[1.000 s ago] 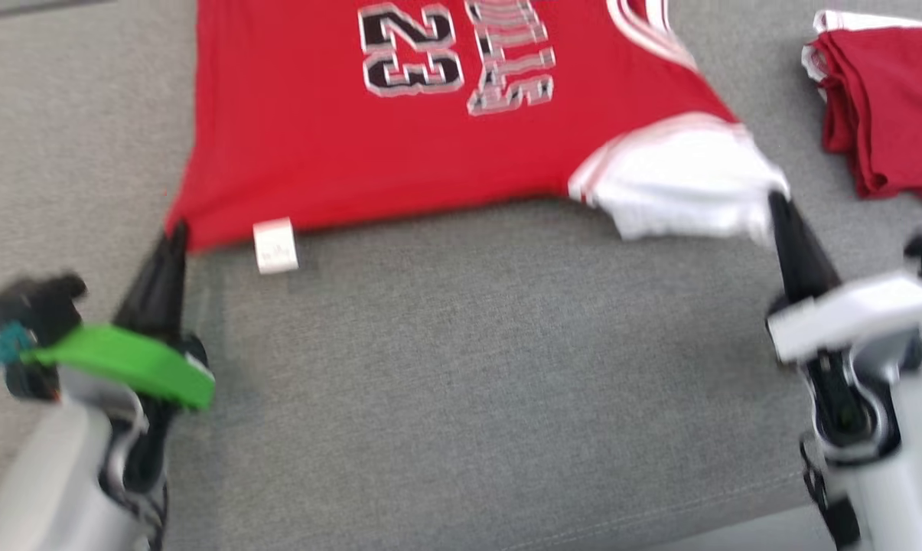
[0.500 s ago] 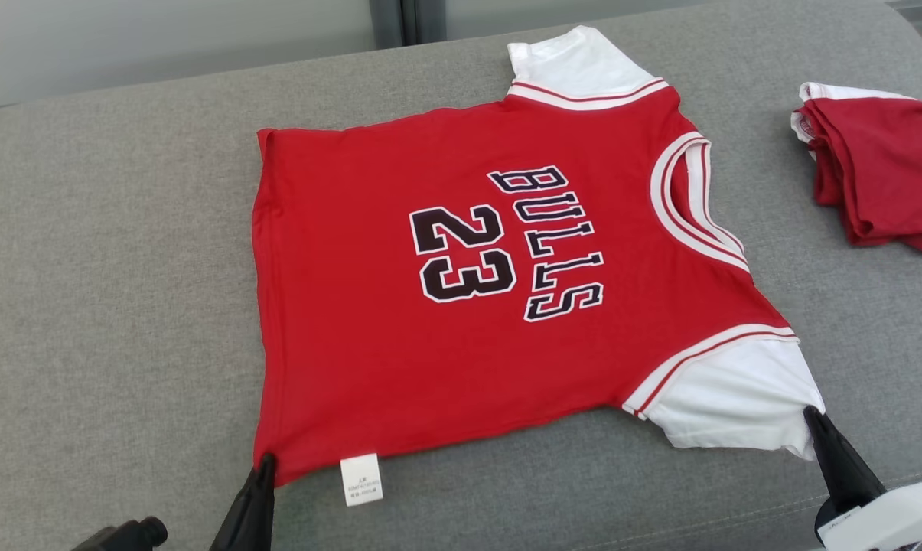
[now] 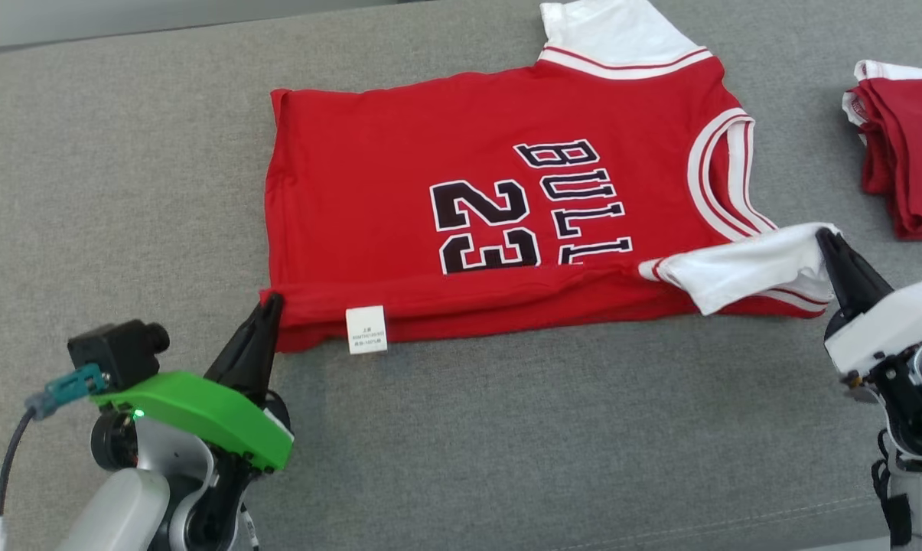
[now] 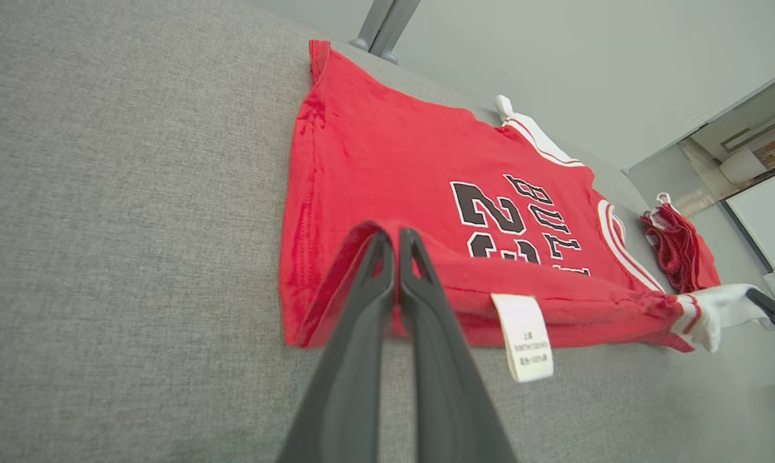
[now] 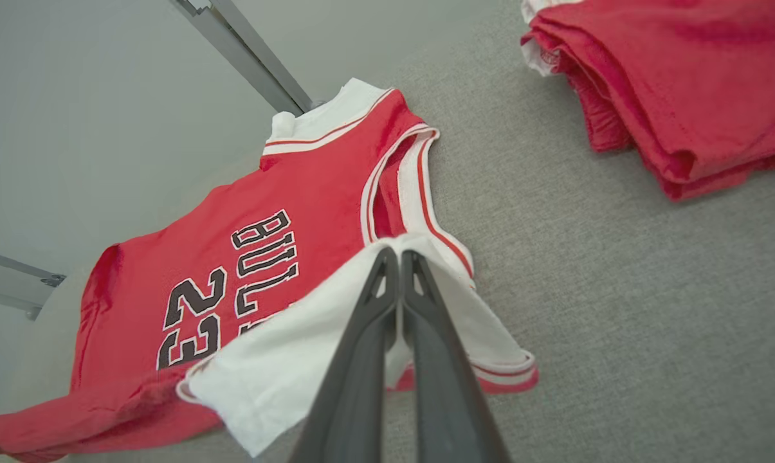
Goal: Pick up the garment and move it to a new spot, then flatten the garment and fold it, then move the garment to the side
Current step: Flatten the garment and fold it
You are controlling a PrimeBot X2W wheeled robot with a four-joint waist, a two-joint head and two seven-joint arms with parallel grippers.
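Observation:
The garment (image 3: 399, 207) is a red jersey with white sleeves and black "BULLS 23" lettering, spread on the grey cushion. Its near edge is lifted and rolled over toward the far side, covering the lower part of the number. My left gripper (image 3: 271, 302) is shut on the near hem corner, beside the white care tag (image 3: 366, 330). In the left wrist view that gripper (image 4: 393, 235) pinches the red hem (image 4: 361, 231). My right gripper (image 3: 826, 236) is shut on the near white sleeve (image 3: 744, 264), which is folded over the body. The right wrist view shows that gripper (image 5: 398, 254) pinching the sleeve (image 5: 284, 360).
A stack of folded red garments (image 3: 908, 168) lies at the right edge of the cushion (image 3: 506, 444), also seen as folded garments (image 5: 670, 83) in the right wrist view. Bare grey fabric stretches left of the jersey and between my arms. A wall rises behind the cushion.
Both grippers have carried the near edge of the jersey up and away from me, folding the hem and sleeve over the body. The head camera has also tilted.

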